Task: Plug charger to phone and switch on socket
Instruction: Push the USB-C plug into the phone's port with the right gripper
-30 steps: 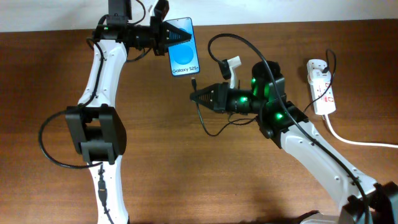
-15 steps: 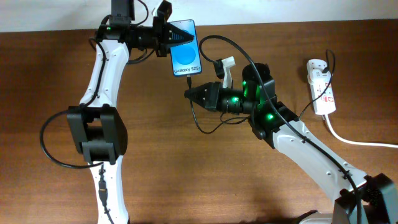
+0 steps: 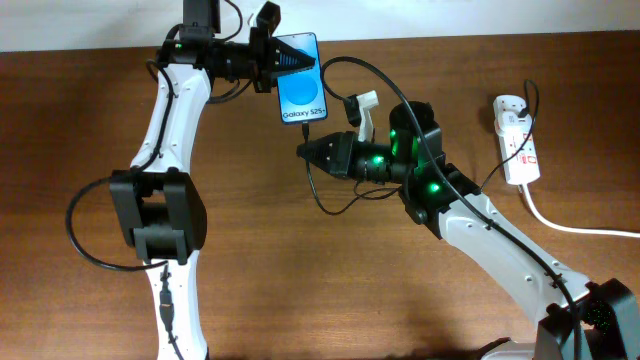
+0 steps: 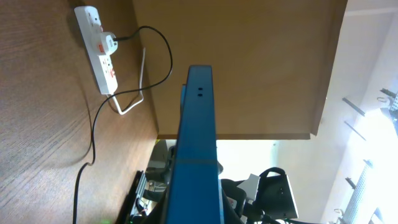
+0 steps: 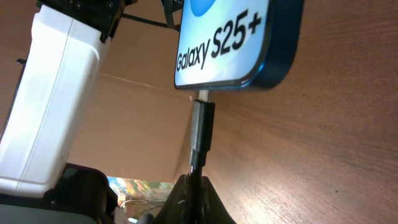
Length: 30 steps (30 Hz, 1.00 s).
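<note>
Pinching the charger [image 5: 201, 132], the right claw [image 5: 194, 184] holds its plug tip against the phone [image 5: 230, 37] at six o'clock; left claw [image 3: 270, 60] clamps the phone.

Tabletop: dark brown wood grain [image 3: 300, 290] is filling almost the whole overhead view.
Far edge: a pale wall strip [image 3: 500, 15] is running along the full length of it.
Panel: a plain tan panel [image 4: 261, 62] is standing past the table's edge in the left wrist view. A faint seam [image 5: 137, 84] is crossing it in the right wrist view.
Room beyond: white surfaces [image 4: 367, 50] are glowing very bright and washing out detail.
Fittings: thin metal brackets [image 4: 357, 106] are showing against that brightness, too blurred to identify.
</note>
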Available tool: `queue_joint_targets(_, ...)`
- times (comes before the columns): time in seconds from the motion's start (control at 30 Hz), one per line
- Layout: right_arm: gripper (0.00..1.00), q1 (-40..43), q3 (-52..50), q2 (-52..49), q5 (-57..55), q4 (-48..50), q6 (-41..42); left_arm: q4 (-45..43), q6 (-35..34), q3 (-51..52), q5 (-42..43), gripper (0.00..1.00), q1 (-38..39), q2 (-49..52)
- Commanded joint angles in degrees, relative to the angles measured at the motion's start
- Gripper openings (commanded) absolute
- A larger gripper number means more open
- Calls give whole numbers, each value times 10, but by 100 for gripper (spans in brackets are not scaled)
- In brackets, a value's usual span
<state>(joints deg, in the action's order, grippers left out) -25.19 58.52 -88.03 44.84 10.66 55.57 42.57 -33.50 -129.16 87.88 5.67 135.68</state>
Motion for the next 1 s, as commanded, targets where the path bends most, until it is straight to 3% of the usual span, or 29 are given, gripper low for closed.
queue_joint_targets(0.0,4,-2,-5,-4,-16,3,0,-1,-4,-3,23,0,6,-3)
queue_joint_targets(0.23,4,46,-4,-4,-1,33,5,-1,-3,-3,23,0,7,-3)
queue_joint_targets(0.67,4,56,-4,-4,1,37,4,-1,-3,-3,23,0,24,-3)
queue_joint_targets(0.83,20,62,-4,-4,30,38,5,-4,-3,-3,23,0,13,-3)
queue_joint_targets(0.97,27,63,-4,-4,36,38,5,-5,9,-3,23,0,-2,-3)
